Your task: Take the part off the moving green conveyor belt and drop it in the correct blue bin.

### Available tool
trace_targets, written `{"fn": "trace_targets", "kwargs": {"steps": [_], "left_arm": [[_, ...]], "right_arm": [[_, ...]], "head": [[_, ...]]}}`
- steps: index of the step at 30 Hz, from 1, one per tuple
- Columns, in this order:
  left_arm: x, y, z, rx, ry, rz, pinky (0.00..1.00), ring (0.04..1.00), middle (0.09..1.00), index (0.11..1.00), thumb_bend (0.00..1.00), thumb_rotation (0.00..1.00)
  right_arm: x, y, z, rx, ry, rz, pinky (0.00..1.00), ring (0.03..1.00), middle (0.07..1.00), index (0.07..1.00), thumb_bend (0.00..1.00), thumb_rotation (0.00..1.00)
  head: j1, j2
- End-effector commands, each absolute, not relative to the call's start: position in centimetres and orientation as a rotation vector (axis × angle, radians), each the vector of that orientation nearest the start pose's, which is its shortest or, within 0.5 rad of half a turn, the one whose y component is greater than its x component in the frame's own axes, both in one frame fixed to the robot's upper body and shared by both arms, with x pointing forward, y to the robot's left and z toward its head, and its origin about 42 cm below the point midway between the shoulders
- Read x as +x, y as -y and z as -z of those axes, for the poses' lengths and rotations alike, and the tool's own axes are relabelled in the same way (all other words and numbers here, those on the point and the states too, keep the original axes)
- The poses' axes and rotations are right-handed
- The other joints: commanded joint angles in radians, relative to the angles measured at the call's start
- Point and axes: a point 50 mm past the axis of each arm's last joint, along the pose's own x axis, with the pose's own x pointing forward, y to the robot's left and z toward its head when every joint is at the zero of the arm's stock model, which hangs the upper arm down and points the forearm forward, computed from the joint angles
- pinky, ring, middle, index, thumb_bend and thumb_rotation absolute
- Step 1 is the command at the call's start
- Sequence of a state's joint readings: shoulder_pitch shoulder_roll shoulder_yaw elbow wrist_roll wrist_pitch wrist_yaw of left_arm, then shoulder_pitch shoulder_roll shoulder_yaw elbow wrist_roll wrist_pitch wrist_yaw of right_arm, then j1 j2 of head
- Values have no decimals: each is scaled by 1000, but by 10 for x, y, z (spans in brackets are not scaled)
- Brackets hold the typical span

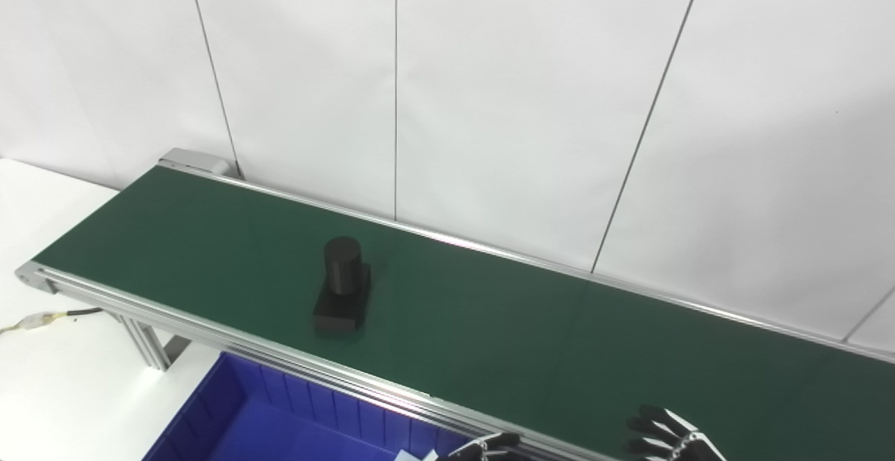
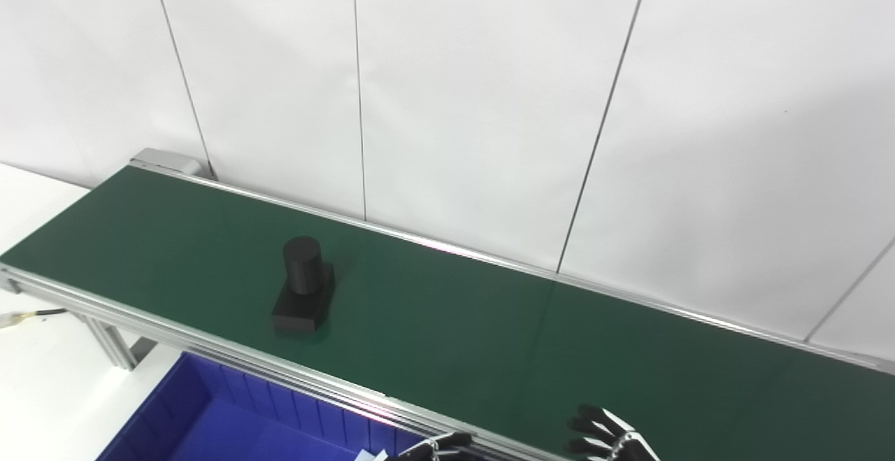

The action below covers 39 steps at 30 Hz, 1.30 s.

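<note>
A black part [image 1: 341, 293], an upright cylinder on a flat rectangular base, stands on the green conveyor belt [image 1: 489, 321] left of its middle, near the front rail. A blue bin [image 1: 280, 422] sits below the belt's front edge, just in front of the part. My right hand [image 1: 664, 438] pokes in at the bottom edge over the belt's front rail, far right of the part, fingers spread and empty. Only the dark fingertips of my left hand [image 1: 486, 447] show at the bottom edge by the bin's right end; its state is hidden.
The belt runs diagonally from the far left to the right edge along a white panelled wall [image 1: 489, 97]. A white table [image 1: 49, 377] lies left of the bin, with a cable [image 1: 42, 319] and the conveyor's metal leg [image 1: 147, 342] on it.
</note>
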<state>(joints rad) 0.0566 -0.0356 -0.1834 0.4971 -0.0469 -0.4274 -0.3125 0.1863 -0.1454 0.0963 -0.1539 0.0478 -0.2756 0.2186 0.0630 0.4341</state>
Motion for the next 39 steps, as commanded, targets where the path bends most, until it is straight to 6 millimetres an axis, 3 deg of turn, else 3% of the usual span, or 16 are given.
{"fn": "trace_targets", "kwargs": {"steps": [1,10,18,30,39], "left_arm": [[231,-138,4,-93,-28,470,674,766,817,865,976,449],[231,-140,4,-88,-25,465,656,753,814,882,984,466],[232,-141,4,-83,-27,460,654,749,811,882,999,482],[231,-139,2,-85,-18,467,671,771,821,886,970,483],[230,-137,0,-91,-11,466,672,762,816,881,967,484]], "right_arm": [[223,224,-125,-105,284,-291,550,658,743,779,856,80],[232,220,-126,-180,265,-240,574,664,718,757,830,123],[254,215,-135,-255,258,-225,594,685,728,747,821,136],[287,198,-147,-296,263,-290,705,781,819,831,750,247],[311,179,-164,-327,308,-336,713,782,815,841,740,266]], "head": [[0,1],[-35,9],[-42,13],[-43,20],[-36,28]]}}
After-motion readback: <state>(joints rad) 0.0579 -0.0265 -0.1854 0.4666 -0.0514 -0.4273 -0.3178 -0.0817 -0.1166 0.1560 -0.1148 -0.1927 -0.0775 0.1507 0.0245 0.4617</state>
